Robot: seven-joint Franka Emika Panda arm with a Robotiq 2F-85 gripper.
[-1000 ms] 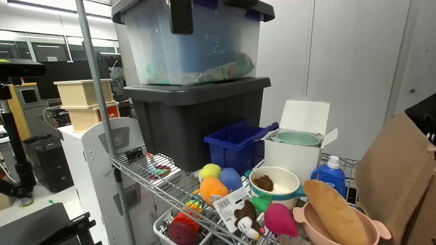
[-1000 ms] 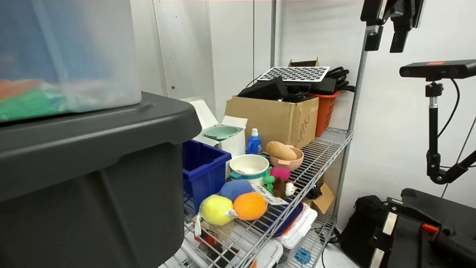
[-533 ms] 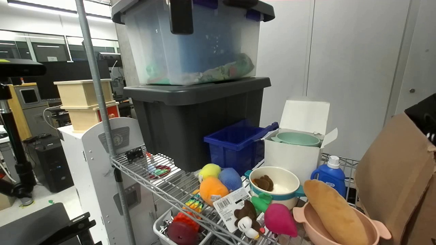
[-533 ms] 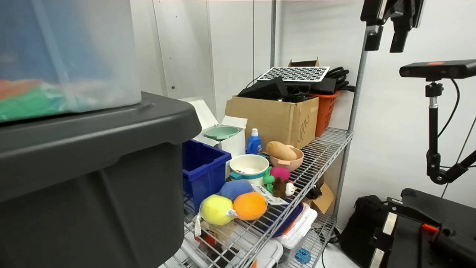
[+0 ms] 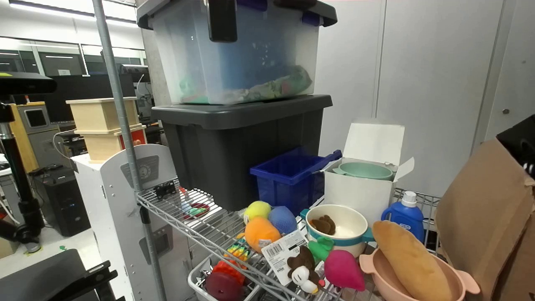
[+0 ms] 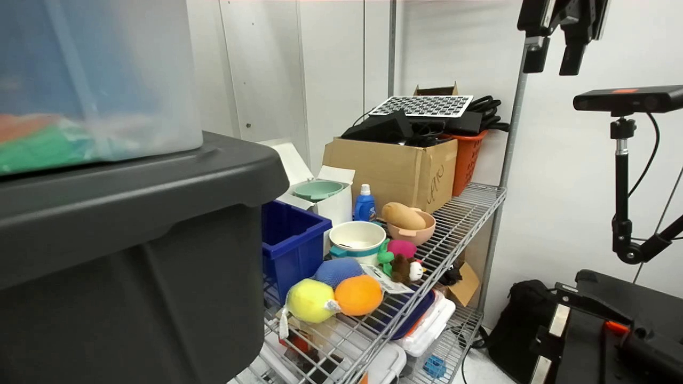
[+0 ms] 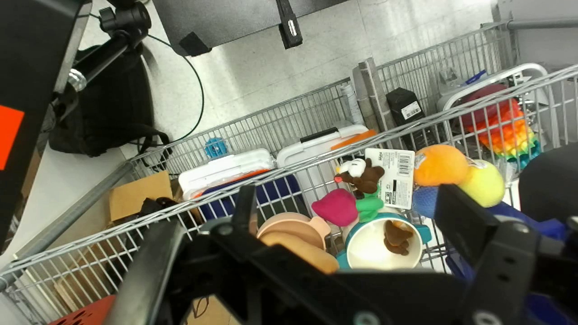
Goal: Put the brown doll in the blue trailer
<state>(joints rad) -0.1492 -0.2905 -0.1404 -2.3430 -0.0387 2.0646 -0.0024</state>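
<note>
Gripper (image 6: 554, 62) high at right, jaws apart.
The trailer (image 6: 302, 260) stands beyond the near-left tote (image 6: 213, 298), with the pot (image 6: 357, 234) just right of it; the yellow toy (image 6: 309, 300) and orange toy (image 6: 358, 295) lie nearer, the bread (image 6: 403, 215) in the bowl (image 6: 420, 236) farther right.

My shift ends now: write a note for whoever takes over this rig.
Black two-finger gripper: open, empty, raised in mid-air.
Dark blue, open-topped plastic trailer: beside the dark grey plastic tote.
Which doll is unclear: brown plush inside the teal-banded white pot, or white-faced brown plush outside it.
Done: neither placed.
Left: confirm which, grasp it, place it.
</note>
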